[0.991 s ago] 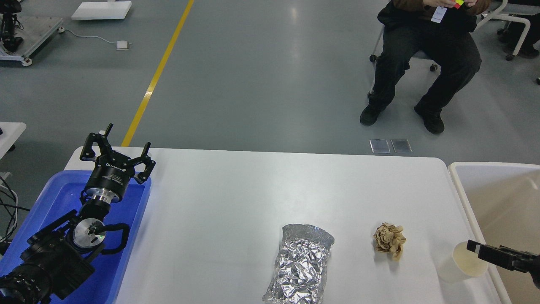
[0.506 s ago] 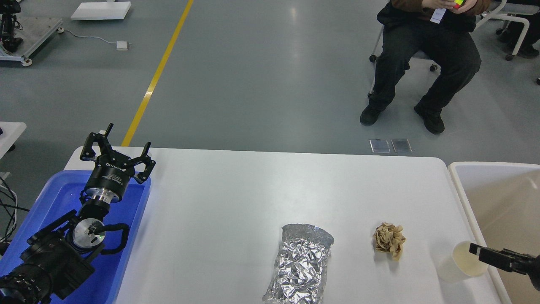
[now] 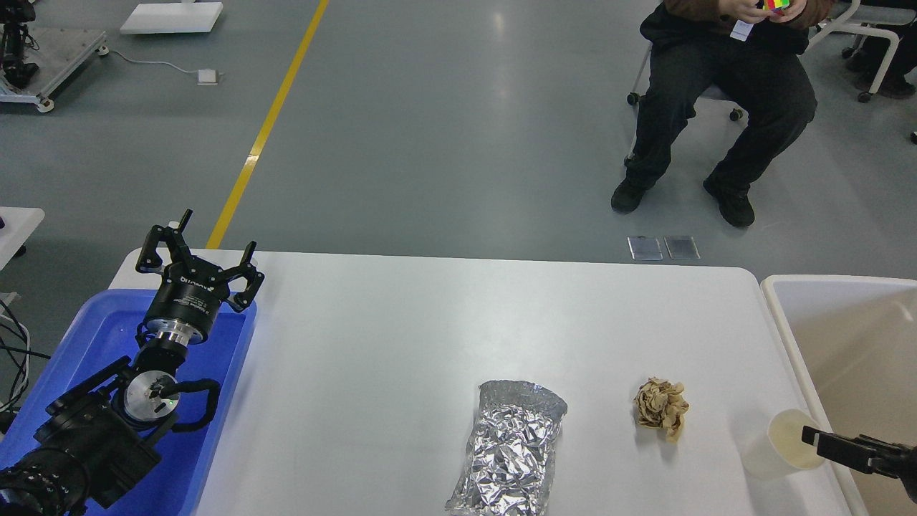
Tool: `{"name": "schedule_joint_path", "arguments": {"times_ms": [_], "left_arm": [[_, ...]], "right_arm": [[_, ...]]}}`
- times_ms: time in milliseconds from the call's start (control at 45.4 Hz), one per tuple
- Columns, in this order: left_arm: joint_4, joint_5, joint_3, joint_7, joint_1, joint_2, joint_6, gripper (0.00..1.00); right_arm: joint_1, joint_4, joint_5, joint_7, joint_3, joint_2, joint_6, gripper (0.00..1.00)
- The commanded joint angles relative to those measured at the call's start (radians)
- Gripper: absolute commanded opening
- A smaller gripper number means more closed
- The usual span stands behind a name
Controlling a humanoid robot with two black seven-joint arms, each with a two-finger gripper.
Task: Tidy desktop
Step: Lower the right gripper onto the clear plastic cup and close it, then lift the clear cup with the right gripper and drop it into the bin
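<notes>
our left gripper (image 3: 199, 252) hangs over the far end of the blue tray (image 3: 79, 344), jaws spread and empty. on the white tabletop (image 3: 401, 344) before us lie a foil bag (image 3: 510, 451), a crumpled brown paper ball (image 3: 660, 405) and a cup (image 3: 781, 446). our right gripper (image 3: 824, 441) sits at the cup's rim; we cannot tell how its jaws stand

You get a bright, sharp, evenly lit view: soft overhead glare on the floor (image 3: 494, 29), faint shadows under things on the bench (image 3: 401, 344).
</notes>
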Motion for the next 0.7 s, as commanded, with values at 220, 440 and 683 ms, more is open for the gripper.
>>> {"name": "schedule_joint_path", "arguments": {"times_ms": [220,440,683], "left_arm": [[0.0,0.0,0.0,0.0,0.0,0.0,0.0,1.0],[0.0,0.0,0.0,0.0,0.0,0.0,0.0,1.0],[0.0,0.0,0.0,0.0,0.0,0.0,0.0,1.0]], "right_arm": [[-0.008,-0.06,0.001,0.011,-0.004,0.034,-0.003,0.81],[-0.019,-0.063,-0.001,0.012,-0.006,0.046,-0.001,0.73],[-0.02,-0.077,0.001,0.009,-0.03,0.057,0.002,0.36]]}}
